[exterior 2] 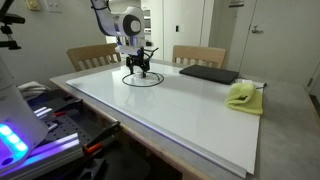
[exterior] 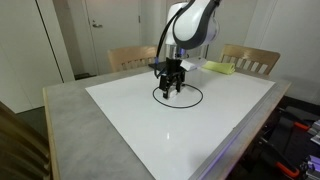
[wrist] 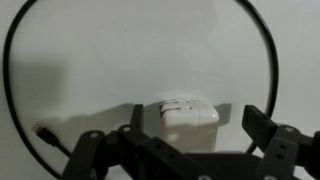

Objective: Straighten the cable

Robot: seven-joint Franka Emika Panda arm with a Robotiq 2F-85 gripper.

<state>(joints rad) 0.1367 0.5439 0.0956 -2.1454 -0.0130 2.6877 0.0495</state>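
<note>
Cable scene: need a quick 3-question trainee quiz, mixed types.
1. True or false: the cable lies in a straight line.
2. In the wrist view, what lies inside the cable's loop? A) white block B) cloth C) black pad
3. Fill in: the cloth is coloured ___.

Key: 1 false (it forms a loop); 2 A; 3 yellow.

Large white flat board [exterior: 200, 125] covering a grey stone-look tabletop [exterior: 70, 115], two light wooden chairs [exterior 2: 90, 56] behind, crumpled yellow-green cloth [exterior 2: 243, 96] just beside flat black rectangular pad [exterior 2: 209, 74], small white plastic block [wrist: 188, 116]
</note>
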